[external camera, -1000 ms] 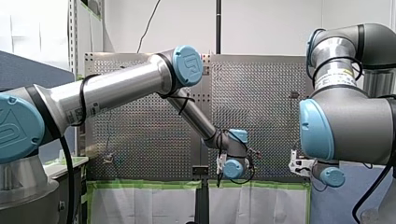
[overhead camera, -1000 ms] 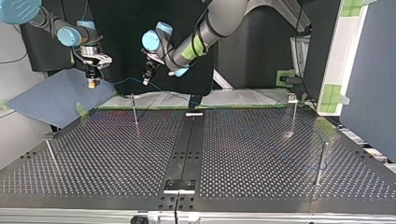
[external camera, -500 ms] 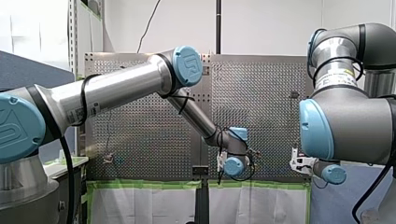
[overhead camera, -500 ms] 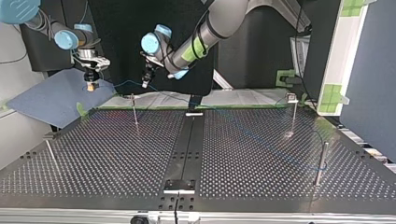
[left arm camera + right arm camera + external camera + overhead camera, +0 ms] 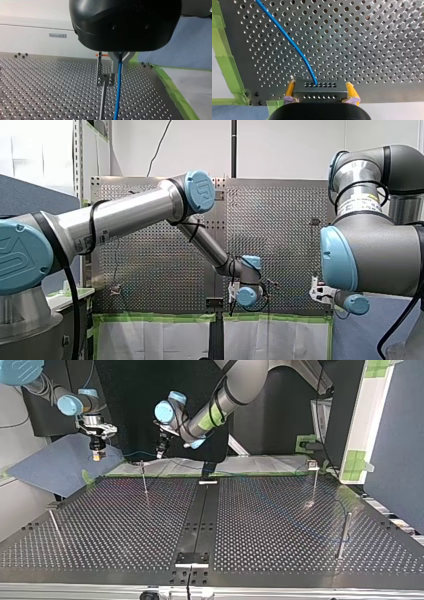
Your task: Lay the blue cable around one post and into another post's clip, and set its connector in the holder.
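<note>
Both grips sit near the table's (image 5: 374,37) taped edge: my left gripper (image 5: 120,57) pinches the blue cable (image 5: 117,90) just beside a post (image 5: 103,83), and my right gripper (image 5: 321,94) clamps the connector (image 5: 319,88).

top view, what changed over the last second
My left gripper has sunk lower and a little toward the view's right, near the post, with the blue cable still pinched. My right gripper drifted slightly down and leftward, still clamping the connector. The post itself has not moved.
</note>
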Robot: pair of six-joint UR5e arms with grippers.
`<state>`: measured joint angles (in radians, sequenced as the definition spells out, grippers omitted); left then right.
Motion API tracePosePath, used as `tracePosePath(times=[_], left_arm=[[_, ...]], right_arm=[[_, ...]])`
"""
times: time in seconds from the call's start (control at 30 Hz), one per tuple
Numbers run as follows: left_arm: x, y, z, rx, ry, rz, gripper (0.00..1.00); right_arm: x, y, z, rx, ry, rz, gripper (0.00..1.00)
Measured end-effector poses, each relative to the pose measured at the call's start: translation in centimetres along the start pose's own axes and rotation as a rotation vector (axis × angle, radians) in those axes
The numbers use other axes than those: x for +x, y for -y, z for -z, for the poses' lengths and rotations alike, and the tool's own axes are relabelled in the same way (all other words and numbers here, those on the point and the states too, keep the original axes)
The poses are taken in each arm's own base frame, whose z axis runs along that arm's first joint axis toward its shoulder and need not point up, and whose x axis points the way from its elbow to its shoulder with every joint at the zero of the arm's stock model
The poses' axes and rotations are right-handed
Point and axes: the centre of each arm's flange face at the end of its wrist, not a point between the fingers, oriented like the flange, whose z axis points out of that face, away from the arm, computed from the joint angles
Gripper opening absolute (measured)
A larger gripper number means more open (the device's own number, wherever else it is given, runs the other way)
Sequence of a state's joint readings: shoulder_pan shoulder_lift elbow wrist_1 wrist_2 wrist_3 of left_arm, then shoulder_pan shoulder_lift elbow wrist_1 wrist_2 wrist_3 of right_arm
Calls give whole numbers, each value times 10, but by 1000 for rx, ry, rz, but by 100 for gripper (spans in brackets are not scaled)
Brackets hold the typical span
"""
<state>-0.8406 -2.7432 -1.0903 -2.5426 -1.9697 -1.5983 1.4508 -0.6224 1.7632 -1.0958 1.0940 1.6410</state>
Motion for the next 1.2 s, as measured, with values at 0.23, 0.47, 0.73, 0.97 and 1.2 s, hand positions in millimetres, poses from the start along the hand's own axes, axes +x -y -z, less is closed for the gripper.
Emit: tracePosePath(times=[0.23, 0.47, 0.73, 0.97, 1.2], left_arm=[[1, -6, -2, -8, -10, -3, 2], [0, -12, -5, -15, -11, -3, 2], [0, -19, -9, -26, -11, -2, 2], [0, -19, -10, -26, -10, -4, 2], [0, -14, -7, -17, -9, -5, 2]], right_arm=[[1, -4, -1, -6, -5, -3, 0], [3, -6, -2, -7, -8, -5, 0], [6, -7, -8, -4, -15, -6, 0], [9, -4, -14, 3, -16, -2, 0], [9, 0, -15, 12, -16, 1, 0]])
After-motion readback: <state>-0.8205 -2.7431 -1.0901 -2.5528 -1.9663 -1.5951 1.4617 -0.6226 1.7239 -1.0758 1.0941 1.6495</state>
